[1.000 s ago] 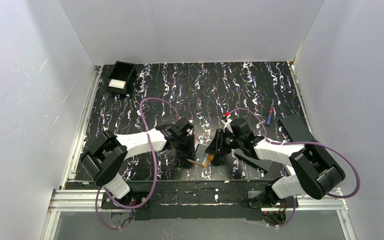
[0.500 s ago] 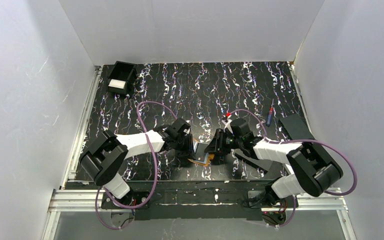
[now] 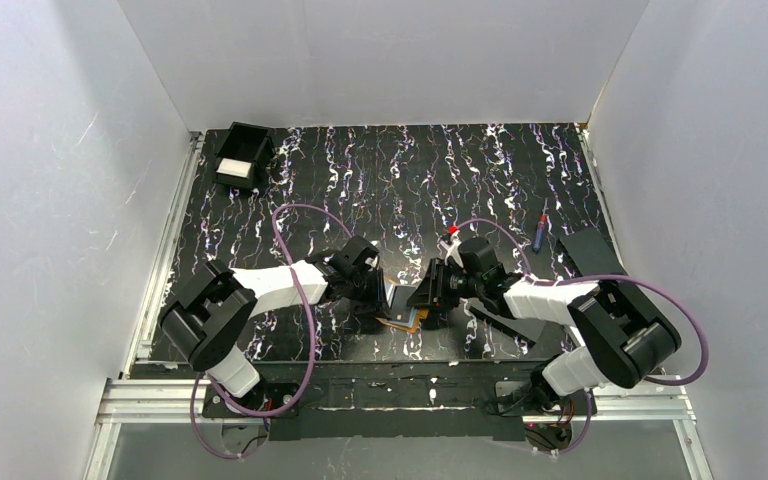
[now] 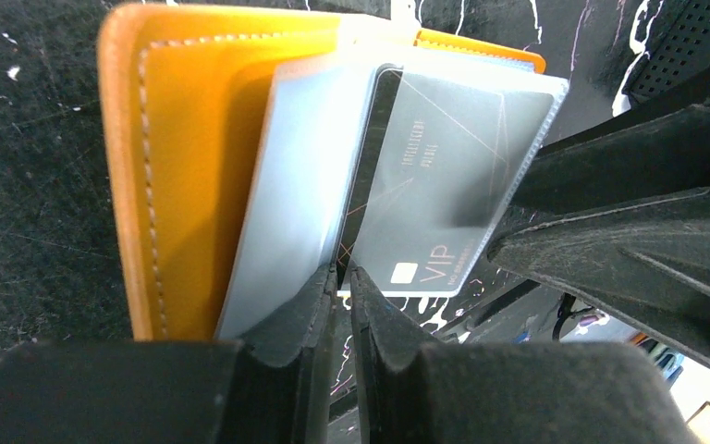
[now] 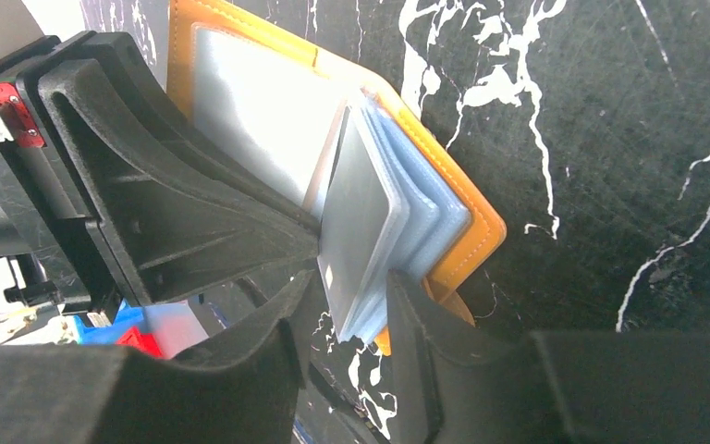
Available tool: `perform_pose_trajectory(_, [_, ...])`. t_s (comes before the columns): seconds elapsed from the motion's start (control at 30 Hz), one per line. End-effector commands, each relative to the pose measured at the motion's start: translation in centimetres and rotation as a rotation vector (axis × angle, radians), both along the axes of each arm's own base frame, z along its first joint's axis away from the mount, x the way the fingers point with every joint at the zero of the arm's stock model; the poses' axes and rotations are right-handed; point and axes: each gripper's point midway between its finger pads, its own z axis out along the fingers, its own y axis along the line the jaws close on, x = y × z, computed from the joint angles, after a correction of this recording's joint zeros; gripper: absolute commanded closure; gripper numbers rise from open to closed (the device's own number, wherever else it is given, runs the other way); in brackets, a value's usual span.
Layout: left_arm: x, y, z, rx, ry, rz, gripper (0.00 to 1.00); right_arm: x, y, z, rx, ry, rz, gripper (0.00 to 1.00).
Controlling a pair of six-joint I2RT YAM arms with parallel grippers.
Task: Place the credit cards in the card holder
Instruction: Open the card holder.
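Holder (image 3: 403, 318): open on the table (image 3: 440, 180), between both arms.
Left fingers (image 4: 340, 277): nearly closed, pinching a sleeve edge (image 4: 282, 199).
Right fingers (image 5: 351, 296): part open, straddling the sleeve stack and card (image 5: 356, 208), no firm clamp.
Card: grey, mostly in a sleeve.
Risk: the sleeve could slip free and the stack flop shut, jamming the card.

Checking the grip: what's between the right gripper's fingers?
In the right wrist view, the right gripper straddles the card holder's stack of clear sleeves, one holding a grey card.
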Motion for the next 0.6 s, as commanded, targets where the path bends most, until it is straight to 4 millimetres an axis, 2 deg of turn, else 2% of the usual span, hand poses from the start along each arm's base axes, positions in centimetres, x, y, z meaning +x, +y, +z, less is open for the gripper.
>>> perform_pose_trajectory(0.0, [-1.7, 1.9, -3.0, 0.099, 0.064, -0.009, 0.90, 0.3, 1.7, 1.7, 0.068, -0.044, 0.036, 0.60])
perform_pose_trajectory(0.27, [-1.7, 1.1, -2.4, 0.055, 0.059, -0.022, 0.91, -0.1, 3.0, 3.5, 0.132, -0.081, 0.068, 0.64])
perform_pose_trajectory(0.43, [-1.6, 0.2, -1.7, -0.005, 0.052, -0.032, 0.91, -0.2, 4.0, 3.8, 0.159, -0.077, 0.079, 0.66])
perform_pose_trajectory(0.5, [-1.6, -0.1, -1.1, -0.031, 0.043, -0.032, 0.90, -0.1, 4.2, 4.0, 0.160, -0.082, 0.077, 0.70])
perform_pose_trajectory(0.57, [-1.6, -0.1, -0.4, -0.049, 0.029, -0.032, 0.87, 0.0, 3.9, 3.5, 0.132, -0.074, 0.066, 0.81])
